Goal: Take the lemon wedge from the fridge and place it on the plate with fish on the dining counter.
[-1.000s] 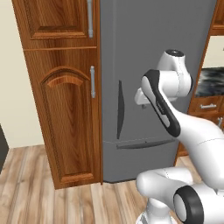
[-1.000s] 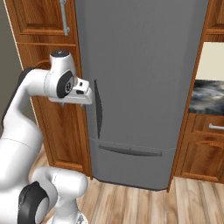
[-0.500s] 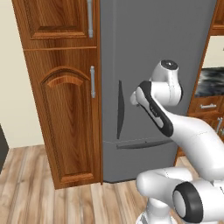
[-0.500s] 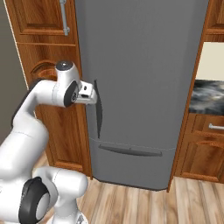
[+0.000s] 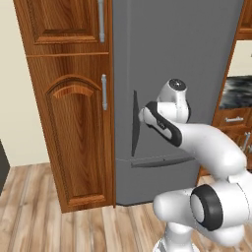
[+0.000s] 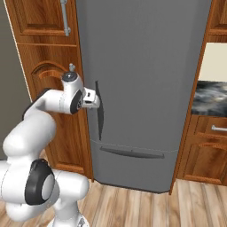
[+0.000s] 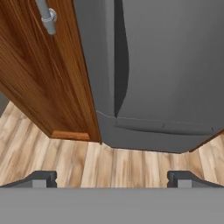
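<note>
Left base view: tall plain grey fridge [image 5: 177, 64] closed, flanked on its left by a brown wooden cupboard [image 5: 74, 123] with an arched door panel and a slim silver handle [image 5: 104, 92]. White arm reaching forward from the lower right, wrist close to the fridge's slim dark curved vertical handle [image 5: 135, 123]; fingertips hidden behind the wrist here. Dark horizontal drawer handle [image 5: 160, 161] lower on the fridge front. Light wooden plank floor [image 5: 44, 216] below.

Right base view: two-finger gripper [image 6: 95, 98] level with the upper part of the dark vertical handle [image 6: 99, 116], just beside it; contact impossible to tell. Fridge door [image 6: 142, 80] shut, so lemon wedge unseen, presumably inside.

Hand view: two small dark finger tips [image 7: 42, 177] spread wide apart, nothing between them, nothing held. Looking down along the fridge front [image 7: 175, 65], vertical handle [image 7: 121, 57] ahead, wooden cupboard [image 7: 39, 78] at left, plank floor [image 7: 109, 162] beneath.
</note>
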